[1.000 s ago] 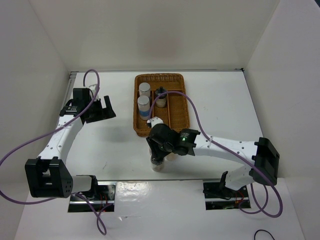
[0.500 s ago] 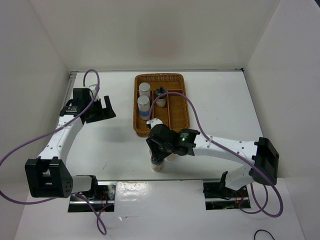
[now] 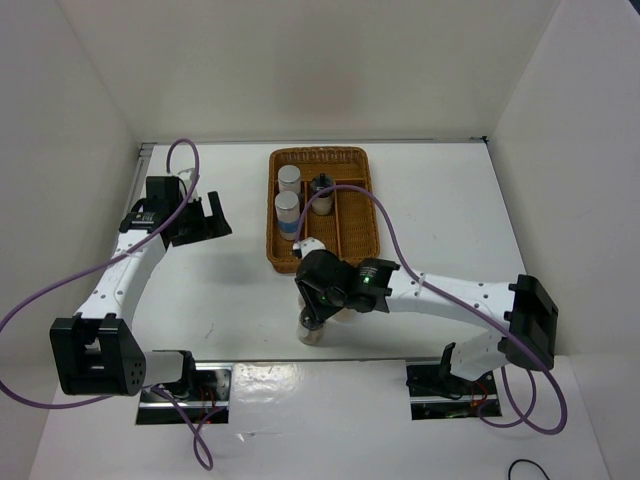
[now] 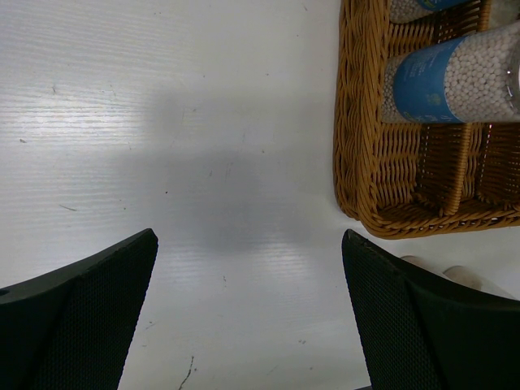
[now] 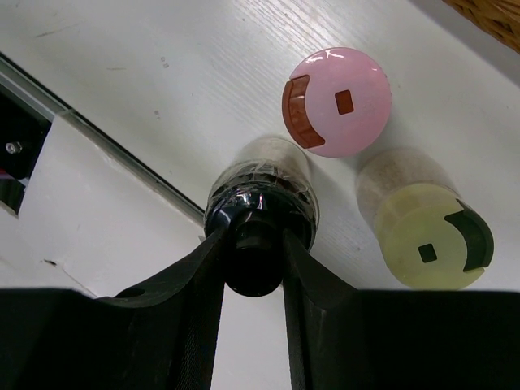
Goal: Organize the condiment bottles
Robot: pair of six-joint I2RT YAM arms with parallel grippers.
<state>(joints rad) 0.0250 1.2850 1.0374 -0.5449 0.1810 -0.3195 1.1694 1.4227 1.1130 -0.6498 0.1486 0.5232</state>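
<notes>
Right wrist: dark-capped shaker (image 5: 262, 183) between jaws

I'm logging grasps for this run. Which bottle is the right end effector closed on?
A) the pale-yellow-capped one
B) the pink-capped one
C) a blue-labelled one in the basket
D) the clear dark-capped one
D: in the right wrist view the right end effector pinches the top knob of the clear dark-capped bottle, while the pink-capped bottle and pale-yellow-capped bottle stand free beside it.
</notes>
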